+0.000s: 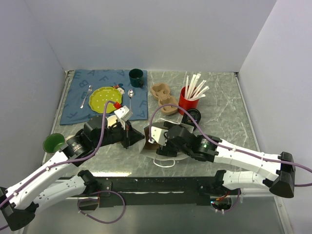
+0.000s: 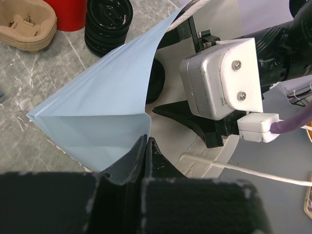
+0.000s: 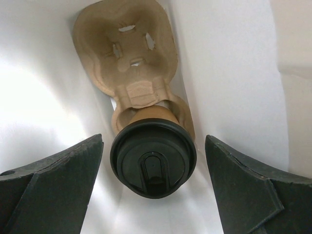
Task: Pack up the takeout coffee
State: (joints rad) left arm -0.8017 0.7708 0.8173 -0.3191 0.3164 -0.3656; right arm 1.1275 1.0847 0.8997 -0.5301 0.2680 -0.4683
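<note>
The white-and-black left robot arm (image 1: 46, 173) is extended from the lower left corner toward the middle of the scene, with its wrist held roughly level. Its black two-finger left gripper (image 2: 147, 142) is pressed fully together, and the edge of a white paper bag (image 2: 97, 92) is pinched between the tips. The matching right robot arm (image 1: 243, 158) is extended in from the lower right, with its wrist angled downward. The fingers of its black right gripper (image 3: 153, 141) are spread wide apart.
</note>
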